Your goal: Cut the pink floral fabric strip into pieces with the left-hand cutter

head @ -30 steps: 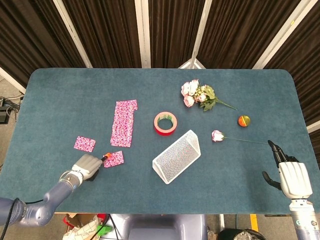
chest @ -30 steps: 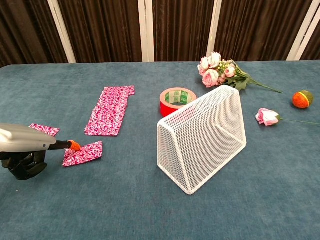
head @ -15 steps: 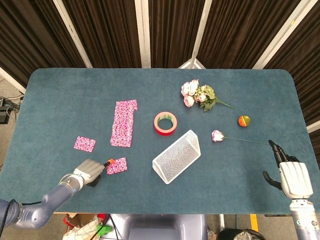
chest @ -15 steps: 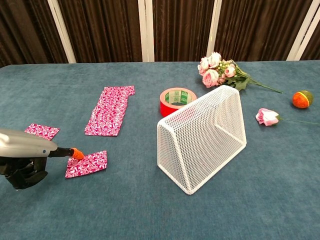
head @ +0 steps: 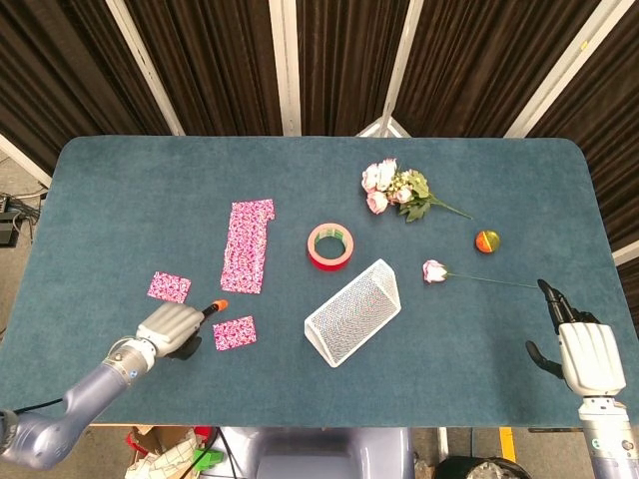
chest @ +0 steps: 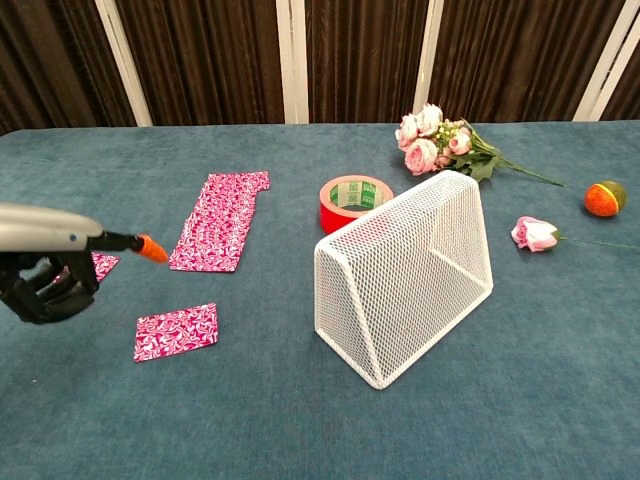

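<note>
Left hand (head: 170, 329) holds cutter (chest: 60, 233) near fabric strip (head: 248, 245).

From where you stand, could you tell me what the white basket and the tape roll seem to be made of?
The white basket looks like fine wire mesh with a matte white coating: you can see the tabletop through its grid. The tape roll seems to be glossy red plastic or cloth tape wound on a pale core with green print inside, probably cardboard, though that is hard to confirm from here.

Left robot hand (chest: 42, 285) holds cutter (chest: 75, 235) above fabric piece (chest: 177, 330).
</note>
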Controlling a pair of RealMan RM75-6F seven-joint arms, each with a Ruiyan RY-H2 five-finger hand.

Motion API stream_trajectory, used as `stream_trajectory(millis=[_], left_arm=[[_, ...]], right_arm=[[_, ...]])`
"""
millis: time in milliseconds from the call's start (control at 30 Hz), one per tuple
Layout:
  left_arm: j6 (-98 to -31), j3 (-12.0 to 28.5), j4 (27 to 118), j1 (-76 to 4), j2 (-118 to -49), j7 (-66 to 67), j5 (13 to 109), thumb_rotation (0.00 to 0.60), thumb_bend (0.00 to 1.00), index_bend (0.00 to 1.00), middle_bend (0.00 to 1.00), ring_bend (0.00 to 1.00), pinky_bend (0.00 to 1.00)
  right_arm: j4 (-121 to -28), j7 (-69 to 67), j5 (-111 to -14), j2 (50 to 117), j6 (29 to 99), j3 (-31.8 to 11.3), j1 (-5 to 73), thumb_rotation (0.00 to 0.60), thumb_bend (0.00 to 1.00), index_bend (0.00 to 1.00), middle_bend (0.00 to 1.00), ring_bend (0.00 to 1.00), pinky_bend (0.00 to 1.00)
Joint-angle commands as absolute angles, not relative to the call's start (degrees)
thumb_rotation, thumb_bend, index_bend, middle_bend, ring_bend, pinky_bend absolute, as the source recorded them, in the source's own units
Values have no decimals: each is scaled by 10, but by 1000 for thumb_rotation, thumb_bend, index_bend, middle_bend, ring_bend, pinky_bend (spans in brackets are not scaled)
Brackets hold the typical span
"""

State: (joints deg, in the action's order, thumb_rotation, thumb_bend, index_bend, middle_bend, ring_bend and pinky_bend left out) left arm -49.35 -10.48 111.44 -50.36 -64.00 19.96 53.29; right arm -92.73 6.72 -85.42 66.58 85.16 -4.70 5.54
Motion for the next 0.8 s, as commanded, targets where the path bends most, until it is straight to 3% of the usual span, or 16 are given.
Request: stream_trajectory(millis=[33,133,367,633,800], left_arm=[[-599,-104,1120,-426,-609,162,646,600,658,0,352,306,409],[-723,-124,1110,-353,-612,217,691,600,622,0,234,195,294],[-949,-128,1045,-189,-666,231,728,600,574,0,145,115,233],[-1021,-114,1004,-125,-658,166,771,600,547,0,112,86,209],[-1031,-104,1001,-101,-643,142,785,600,547,0,112,85,209]], right_arm=[[-927,68,-853,666,851,-47,55,600,292,0,217,450,456],[-926,71,-853,667,850,-47,56,600,292,0,217,450,457],[-925,72,-863,663,850,-43,57,600,292,0,216,450,456],[-924,71,-868,664,851,-42,58,600,292,0,217,450,456],[-925,70,-868,664,852,-41,57,600,292,0,217,450,456]])
